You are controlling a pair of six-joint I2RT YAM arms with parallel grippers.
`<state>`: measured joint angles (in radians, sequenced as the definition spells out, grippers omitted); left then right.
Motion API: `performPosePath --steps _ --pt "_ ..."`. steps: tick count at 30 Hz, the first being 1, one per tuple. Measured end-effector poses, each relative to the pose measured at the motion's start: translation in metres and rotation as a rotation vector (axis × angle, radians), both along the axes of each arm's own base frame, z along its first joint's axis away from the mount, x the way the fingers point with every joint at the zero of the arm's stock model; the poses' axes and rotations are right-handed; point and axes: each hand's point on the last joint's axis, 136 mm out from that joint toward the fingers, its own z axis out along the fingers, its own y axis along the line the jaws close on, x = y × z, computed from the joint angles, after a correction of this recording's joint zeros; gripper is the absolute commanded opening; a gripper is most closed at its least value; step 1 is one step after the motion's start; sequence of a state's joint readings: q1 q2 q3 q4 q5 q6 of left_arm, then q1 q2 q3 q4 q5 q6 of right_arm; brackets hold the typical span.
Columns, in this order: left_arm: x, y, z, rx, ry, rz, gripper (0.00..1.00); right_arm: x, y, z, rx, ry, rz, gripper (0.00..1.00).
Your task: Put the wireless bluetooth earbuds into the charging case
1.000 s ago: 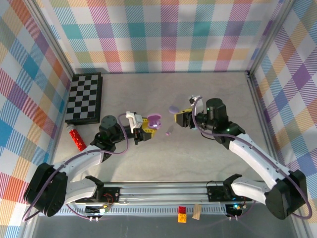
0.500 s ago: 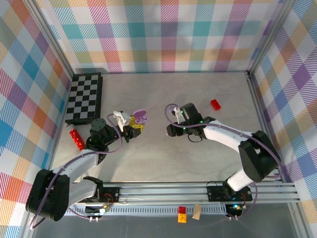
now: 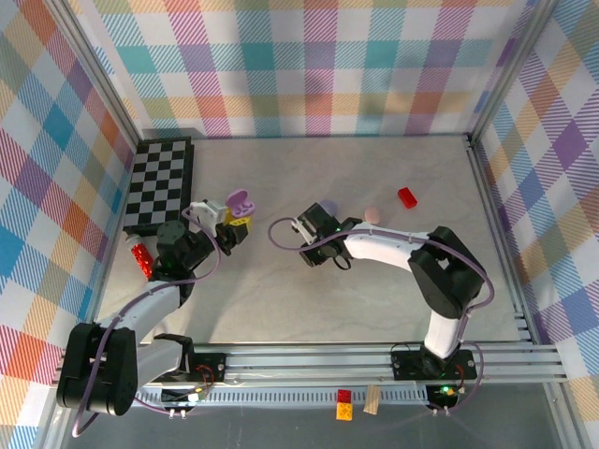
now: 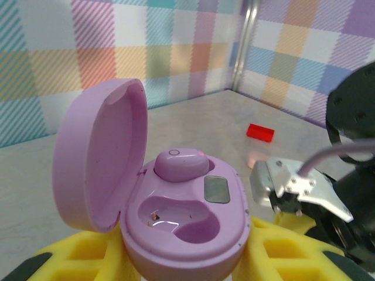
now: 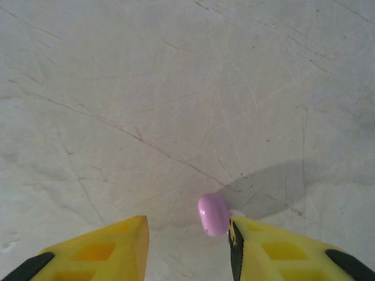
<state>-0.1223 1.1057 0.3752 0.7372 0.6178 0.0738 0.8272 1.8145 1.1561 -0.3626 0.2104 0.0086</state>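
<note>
At centre-left of the top view: left gripper (image 3: 231, 219) clamped on the open lilac charging case (image 3: 241, 200); right gripper (image 3: 302, 229) low over the table (image 3: 281, 299) at mid-frame
Left wrist view, case: seated earbud (image 4: 180, 164) fills the upper socket; lower socket (image 4: 179, 221) is empty
Right wrist view, jaws: apart, with the loose earbud (image 5: 213, 214) against the frame-right finger (image 5: 275, 246), not yet pinched
Progress: judged about halfway, with one earbud in and one left to grip, carry and seat

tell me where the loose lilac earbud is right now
In the right wrist view the lilac earbud sits between the right end effector's yellow fingers, hard against one of them, over the grey table.
</note>
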Motion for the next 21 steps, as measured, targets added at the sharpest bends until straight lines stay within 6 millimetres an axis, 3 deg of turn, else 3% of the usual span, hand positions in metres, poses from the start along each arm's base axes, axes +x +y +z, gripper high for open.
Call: performPosePath --steps 7,21 --pt "0.003 0.005 0.0 -0.004 0.003 0.024 0.37 0.008 -0.001 -0.012 -0.126 -0.02 0.005 0.36" --pt "0.003 0.005 0.0 -0.005 0.003 0.024 0.37 0.014 -0.005 -0.024 -0.208 -0.008 0.003 0.28"
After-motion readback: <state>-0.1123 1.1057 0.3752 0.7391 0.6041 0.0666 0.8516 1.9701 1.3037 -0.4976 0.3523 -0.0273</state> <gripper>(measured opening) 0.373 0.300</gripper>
